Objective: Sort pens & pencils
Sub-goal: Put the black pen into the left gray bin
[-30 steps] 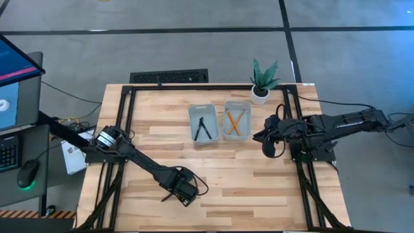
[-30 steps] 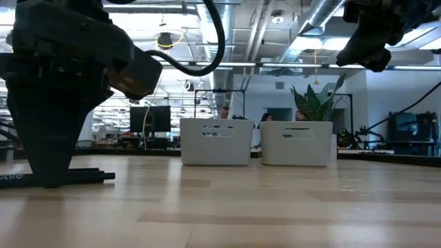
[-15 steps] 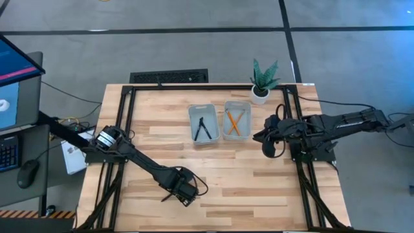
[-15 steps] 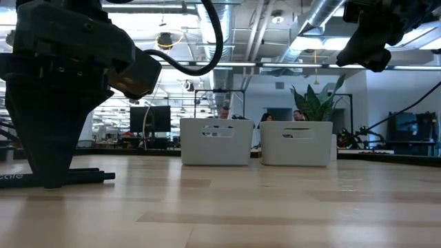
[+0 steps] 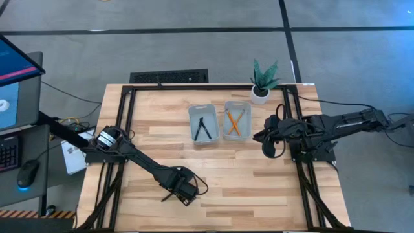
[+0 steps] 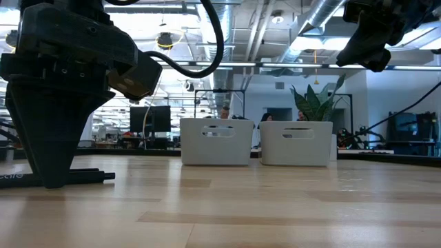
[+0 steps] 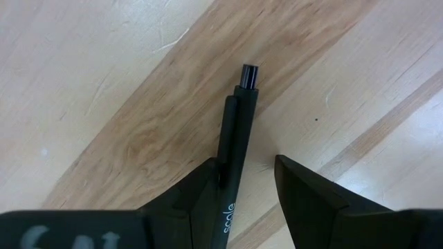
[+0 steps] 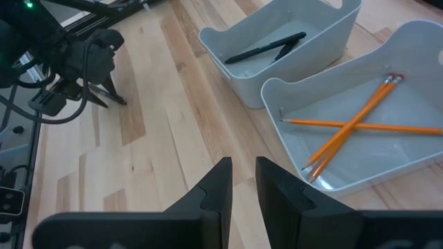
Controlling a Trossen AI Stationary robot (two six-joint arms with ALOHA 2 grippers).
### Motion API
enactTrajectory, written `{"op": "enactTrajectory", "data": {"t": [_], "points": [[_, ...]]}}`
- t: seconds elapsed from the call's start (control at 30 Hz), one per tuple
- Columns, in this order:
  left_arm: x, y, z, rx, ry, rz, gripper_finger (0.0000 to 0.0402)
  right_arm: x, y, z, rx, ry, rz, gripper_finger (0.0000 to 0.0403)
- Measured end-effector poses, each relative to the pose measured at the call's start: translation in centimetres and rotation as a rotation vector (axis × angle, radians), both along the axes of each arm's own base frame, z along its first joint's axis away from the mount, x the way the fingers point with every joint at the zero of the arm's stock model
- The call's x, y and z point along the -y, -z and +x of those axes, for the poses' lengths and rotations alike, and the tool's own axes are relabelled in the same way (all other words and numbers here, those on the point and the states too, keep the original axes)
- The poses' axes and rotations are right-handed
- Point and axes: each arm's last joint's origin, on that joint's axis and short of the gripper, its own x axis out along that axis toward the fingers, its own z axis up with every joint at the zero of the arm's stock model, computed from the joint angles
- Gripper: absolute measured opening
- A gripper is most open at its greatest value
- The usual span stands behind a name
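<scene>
The left wrist view alone is showing the left gripper (image 7: 246,183) with fingers spread astride a lone pen (image 7: 235,145) lying on the worktop (image 5: 259,188), toward 7 o'clock. From above that pen is barely showing. The right gripper (image 5: 268,146) is hovering at 3 o'clock, fingers nearly pressed together, empty. Two pens (image 5: 203,127) are lying in the left tray (image 5: 192,113), the pencils (image 5: 234,122) in the right tray (image 5: 247,111). Nothing is differing from the earlier frames.

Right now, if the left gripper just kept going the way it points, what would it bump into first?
The left gripper points down at the table, its open fingers already straddling a black pen lying there. It would meet that pen and the tabletop almost at once.
</scene>
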Motion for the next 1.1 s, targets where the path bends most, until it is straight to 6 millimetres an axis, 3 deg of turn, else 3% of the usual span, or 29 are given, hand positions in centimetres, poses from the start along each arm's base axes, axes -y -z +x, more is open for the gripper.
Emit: {"op": "enactTrajectory", "data": {"t": [0.47, 0.87, 1.1], "points": [[-0.1, 0.0, 0.0, -0.015, -0.002, -0.013, 0.0135, 0.0, 0.0, 0.0, 0.000, 0.000, -0.001, 0.0088], [-0.6, 0.1, 0.1, -0.028, 0.024, -0.019, 0.0026, 0.0, 0.0, 0.0, -0.002, -0.014, -0.018, 0.0088], [-1.2, 0.1, 0.4, -0.033, 0.019, -0.032, 0.0035, 0.0, 0.0, 0.0, -0.002, -0.016, -0.021, 0.0088]]}}
